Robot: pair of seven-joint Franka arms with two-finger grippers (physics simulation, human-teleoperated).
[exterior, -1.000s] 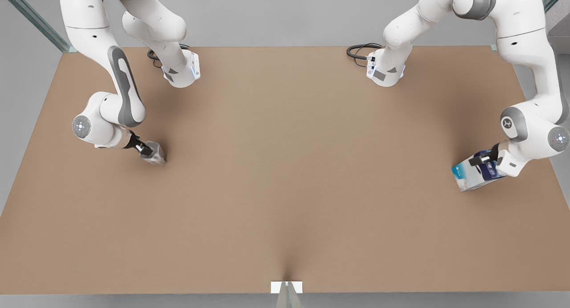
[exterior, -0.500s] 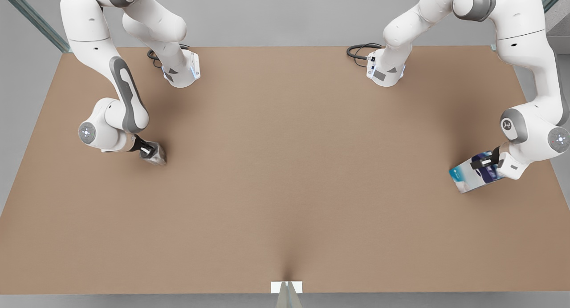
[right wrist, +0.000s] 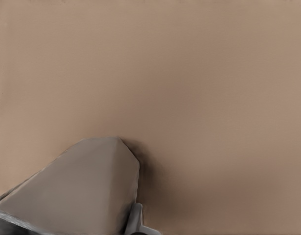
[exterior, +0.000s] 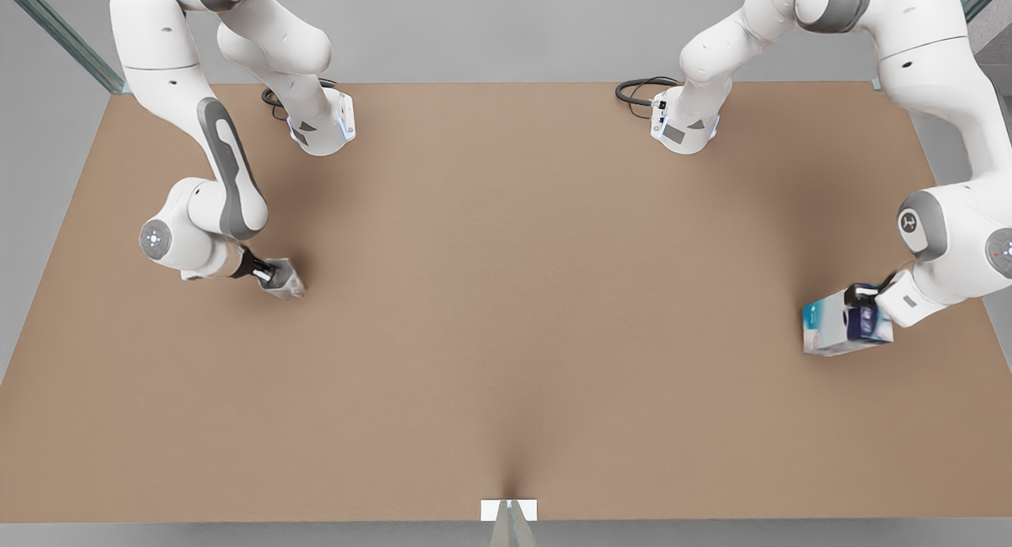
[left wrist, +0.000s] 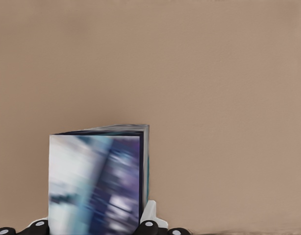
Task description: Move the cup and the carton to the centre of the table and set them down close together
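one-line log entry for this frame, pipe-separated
left gripper: shut on carton, front view's right | right gripper: shut on cup, front view's left | table centre: neither there yet

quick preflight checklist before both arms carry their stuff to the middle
1. Left gripper shut on the carton, at the front view's right: ok.
2. Right gripper shut on the cup, at the front view's left: ok.
3. Centre of the table free of obstacles: ok.
4. Carton lifted clear of the table: cannot tell.
5. Cup lifted clear of the table: cannot tell; a dark shadow sits right beside it in the right wrist view.
6. Cup and carton close together: not ok, they are at opposite sides.
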